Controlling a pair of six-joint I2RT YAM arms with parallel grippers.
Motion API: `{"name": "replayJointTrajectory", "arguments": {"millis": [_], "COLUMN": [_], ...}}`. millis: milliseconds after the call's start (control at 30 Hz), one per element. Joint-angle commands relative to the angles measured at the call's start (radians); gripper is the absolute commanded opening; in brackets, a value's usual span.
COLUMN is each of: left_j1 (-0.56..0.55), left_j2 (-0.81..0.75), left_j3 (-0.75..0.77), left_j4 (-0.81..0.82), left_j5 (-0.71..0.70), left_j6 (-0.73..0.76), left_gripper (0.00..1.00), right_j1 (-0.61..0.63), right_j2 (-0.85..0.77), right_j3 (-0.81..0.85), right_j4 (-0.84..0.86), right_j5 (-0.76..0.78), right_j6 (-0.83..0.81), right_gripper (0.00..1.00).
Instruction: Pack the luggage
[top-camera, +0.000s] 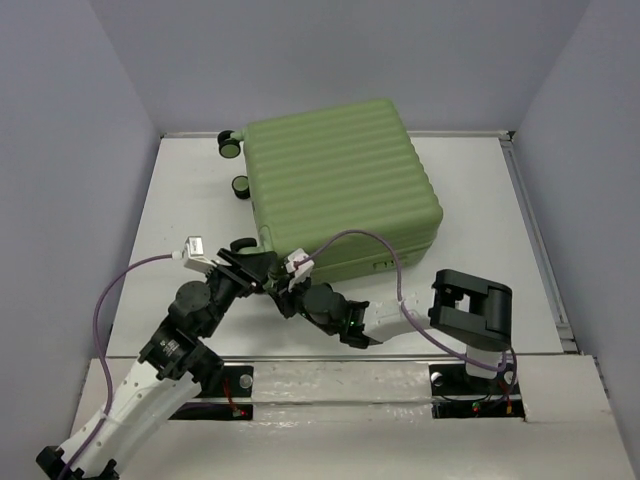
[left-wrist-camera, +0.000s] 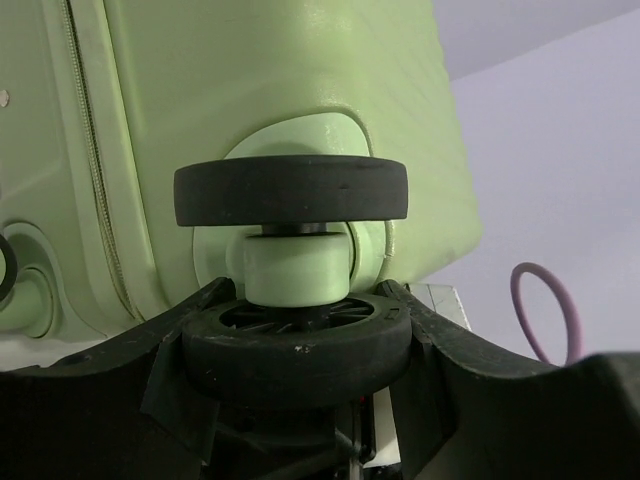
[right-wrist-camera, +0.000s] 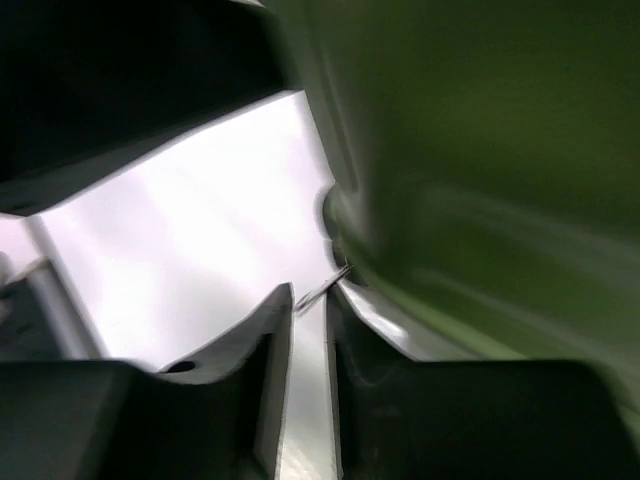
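The luggage (top-camera: 340, 185) is a light-green ribbed suitcase lying flat and closed on the white table, its black wheels facing left. My left gripper (top-camera: 247, 262) is at its near-left corner. In the left wrist view my left gripper (left-wrist-camera: 300, 300) is closed on the lower black wheel (left-wrist-camera: 295, 350) of a twin caster with a green hub, a finger against each side. My right gripper (top-camera: 290, 287) is at the suitcase's near edge. In the blurred right wrist view my right gripper (right-wrist-camera: 312, 300) stands almost closed, a thin metal zipper pull (right-wrist-camera: 322, 290) pinched at its tips beside the green shell (right-wrist-camera: 480, 150).
Two more casters (top-camera: 231, 145) (top-camera: 241, 186) stick out on the suitcase's left side. A purple cable (top-camera: 360, 240) arcs over the near edge of the shell. The right arm's black elbow block (top-camera: 470, 310) stands to the near right. Grey walls enclose the table (top-camera: 180, 220).
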Motion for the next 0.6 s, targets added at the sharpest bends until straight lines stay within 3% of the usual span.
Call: {"name": "replayJointTrajectory", "arguments": {"millis": [0,33,167,200,300,367,400,433,467,533,567], "left_j1": [-0.034,-0.035,-0.034,-0.034,-0.035,-0.038,-0.042,-0.042,-0.049,-0.072,-0.083], "left_j2": [0.035,0.041,0.052,0.057,0.077,0.092,0.098,0.104,0.121,0.141,0.161], "left_j3": [0.055,0.049,0.05,0.049,0.038,0.026,0.015,0.015,0.009,0.012,0.012], "left_j4": [0.071,0.076,0.083,0.088,0.117,0.147,0.17,0.171,0.189,0.2,0.209], "left_j5": [0.166,0.166,0.149,0.149,0.158,0.166,0.204,0.215,0.224,0.243,0.241], "left_j6": [0.013,0.025,0.053,0.062,0.072,0.077,0.082,0.085,0.091,0.111,0.117], "left_gripper": [0.06,0.06,0.06,0.06,0.06,0.06,0.06,0.06,0.06,0.06,0.06], "right_j1": [0.042,0.042,0.042,0.042,-0.018,-0.134,-0.253,-0.254,-0.37,-0.479,-0.589], "right_j2": [-0.059,-0.1,-0.361,-0.411,-0.629,-0.794,-0.844,-0.892,-0.935,-1.025,-1.038], "right_j3": [-0.079,-0.109,-0.201,-0.222,-0.339,-0.431,-0.48,-0.48,-0.505,-0.509,-0.496], "right_j4": [0.279,0.23,-0.239,-0.401,-0.61,-0.686,-0.695,-0.706,-0.729,-0.738,-0.743], "right_j5": [-0.144,-0.14,0.016,0.076,0.147,0.127,0.1,0.071,0.025,-0.008,-0.054], "right_j6": [0.126,0.14,0.27,0.305,0.458,0.508,0.522,0.522,0.514,0.462,0.445], "right_gripper": [0.45,0.62,0.82,0.83,0.77,0.66,0.58,0.58,0.49,0.38,0.37]}}
